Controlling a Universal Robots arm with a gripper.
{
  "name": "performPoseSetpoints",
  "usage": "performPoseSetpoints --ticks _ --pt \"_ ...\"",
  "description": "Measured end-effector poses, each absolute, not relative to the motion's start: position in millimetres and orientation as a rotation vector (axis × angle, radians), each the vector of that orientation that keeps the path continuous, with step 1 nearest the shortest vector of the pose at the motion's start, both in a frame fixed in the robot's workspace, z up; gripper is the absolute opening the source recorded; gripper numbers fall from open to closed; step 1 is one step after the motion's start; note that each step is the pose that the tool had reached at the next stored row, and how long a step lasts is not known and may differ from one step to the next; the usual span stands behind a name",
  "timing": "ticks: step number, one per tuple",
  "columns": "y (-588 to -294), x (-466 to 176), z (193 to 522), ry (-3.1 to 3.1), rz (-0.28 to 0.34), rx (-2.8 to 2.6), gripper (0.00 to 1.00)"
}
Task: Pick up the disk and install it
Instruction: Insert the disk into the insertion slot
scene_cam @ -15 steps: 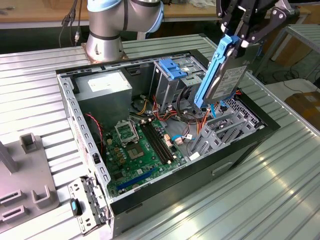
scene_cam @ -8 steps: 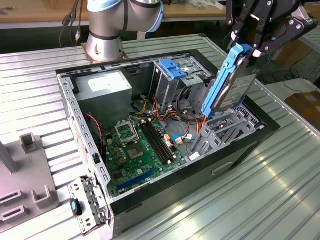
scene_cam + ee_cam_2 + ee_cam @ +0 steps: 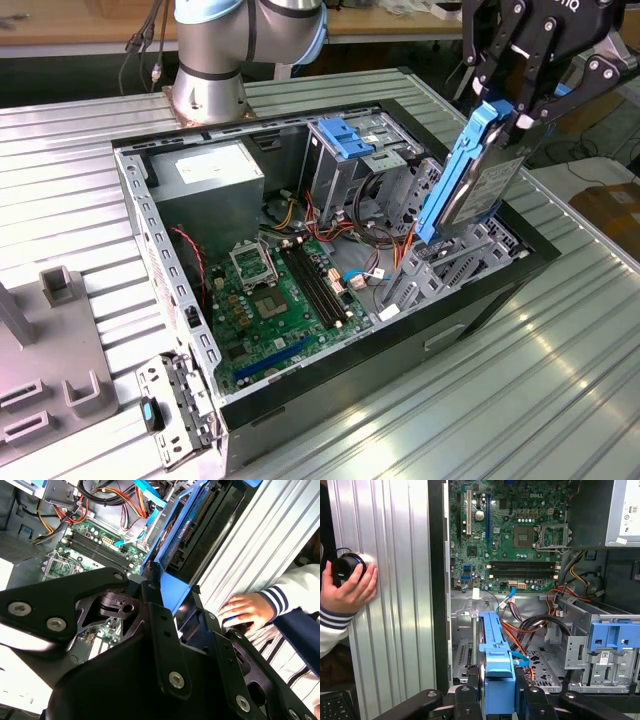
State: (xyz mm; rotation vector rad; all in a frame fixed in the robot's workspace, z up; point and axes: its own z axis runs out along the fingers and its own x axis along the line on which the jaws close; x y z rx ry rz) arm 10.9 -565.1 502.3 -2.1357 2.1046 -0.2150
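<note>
Gripper: the black gripper (image 3: 513, 108) hangs at the far end of the exterior view's right, above the open case. Its fingers are clamped on the upper end of the disk. In both wrist views they pinch the blue end tab from either side (image 3: 497, 700) (image 3: 156, 592).
Disk: the disk (image 3: 488, 185) is held in the air, steeply tilted with its top leaning to the exterior view's right. It is a dark slab framed by bright blue side rails (image 3: 492, 635). Its lower end sits just above the grey drive bay (image 3: 450, 265) at the case's right end; I cannot tell whether the two touch.
Writing on the disk: a pale printed label covers its broad face, too small to make out.
Computer case: an open black tower case (image 3: 330, 385) lies on its side on the ribbed metal table (image 3: 520, 400).
Motherboard: the green motherboard (image 3: 275, 300) lies on the case floor and bears white printing.
Power supply: a grey power supply (image 3: 205, 175) at the far left of the case carries a white sticker.
Drive cage: a tall grey drive cage (image 3: 345, 175) with a blue latch on top stands far in the case, left of the disk.
Robot arm base: the robot arm base (image 3: 208, 70) stands beyond the case.
Person: a person's hand (image 3: 347, 587) with a striped cuff rests on the table beside the case, on a round black object (image 3: 346, 565).
</note>
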Motion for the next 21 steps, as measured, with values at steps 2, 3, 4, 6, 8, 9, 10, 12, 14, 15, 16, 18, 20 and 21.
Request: performPoseSetpoints --ticks 2,3,4,6,8,9,10,12,14,15,16,18,20,21 --pt "-565.1 10.9 502.2 2.105 -0.215 -2.136 0.36" --pt "-565.1 10.9 502.2 2.105 -0.215 -2.136 0.36" --pt "-565.1 10.9 502.1 2.105 -0.215 -2.136 0.36" --pt "-565.1 10.9 502.1 2.105 -0.215 -2.136 0.36" --pt "-565.1 10.9 502.0 2.105 -0.215 -2.136 0.36" --pt "-565.1 10.9 502.0 2.105 -0.215 -2.136 0.36" --pt "-565.1 10.9 502.0 2.105 -0.215 -2.136 0.36" --pt "-563.6 10.9 501.8 2.105 -0.215 -2.136 0.36" --pt "-562.5 12.1 501.3 2.105 -0.215 -2.136 0.36" --pt "-562.6 15.4 500.7 2.105 -0.215 -2.135 0.36" --pt "-562.6 17.5 500.5 2.105 -0.215 -2.135 0.36" --pt "-562.5 19.4 499.3 2.107 -0.215 -2.133 0.36" --pt "-562.5 20.1 493.6 2.132 -0.218 -2.11 0.36" --pt "-562.6 21.6 489.8 2.148 -0.219 -2.096 0.36"
